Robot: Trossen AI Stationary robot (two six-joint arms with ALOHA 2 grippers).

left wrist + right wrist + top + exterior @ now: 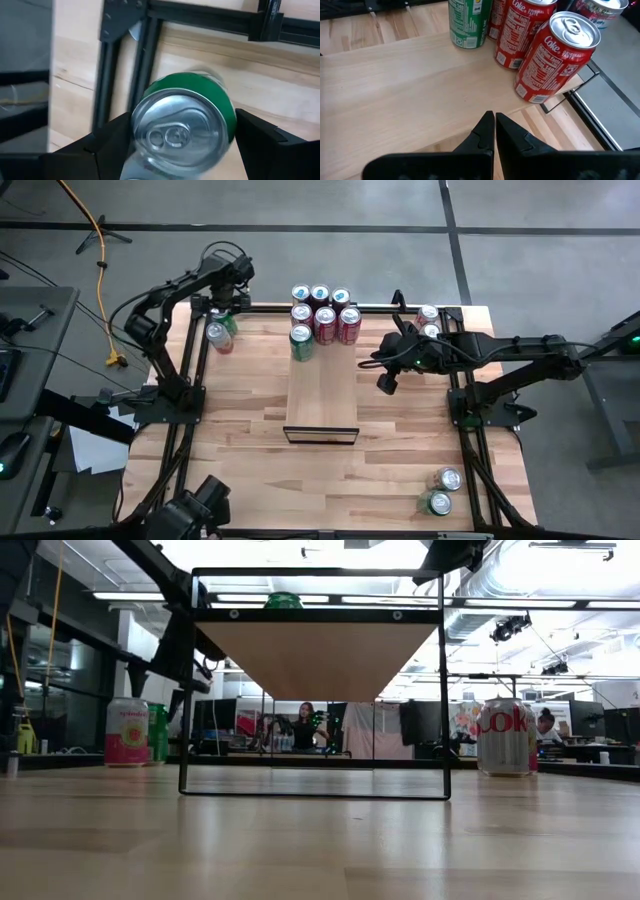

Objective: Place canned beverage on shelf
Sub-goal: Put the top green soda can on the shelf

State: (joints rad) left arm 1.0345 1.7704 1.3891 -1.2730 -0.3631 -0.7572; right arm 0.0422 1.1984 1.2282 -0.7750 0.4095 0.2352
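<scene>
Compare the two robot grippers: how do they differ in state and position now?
The left gripper has a green aluminium can, not yet gripped, between widely spread fingers at the table's far left corner. The right gripper is shut and empty, beside the pale wooden shelf. Both have dark fingers.

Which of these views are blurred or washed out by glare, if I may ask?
Left wrist view: the green aluminium can between the left end effector fingers is smeared with blur. Low view: bright ceiling lights wash out the top, leaving the pale wooden shelf backlit. High and right wrist views look evenly lit and sharp.
</scene>
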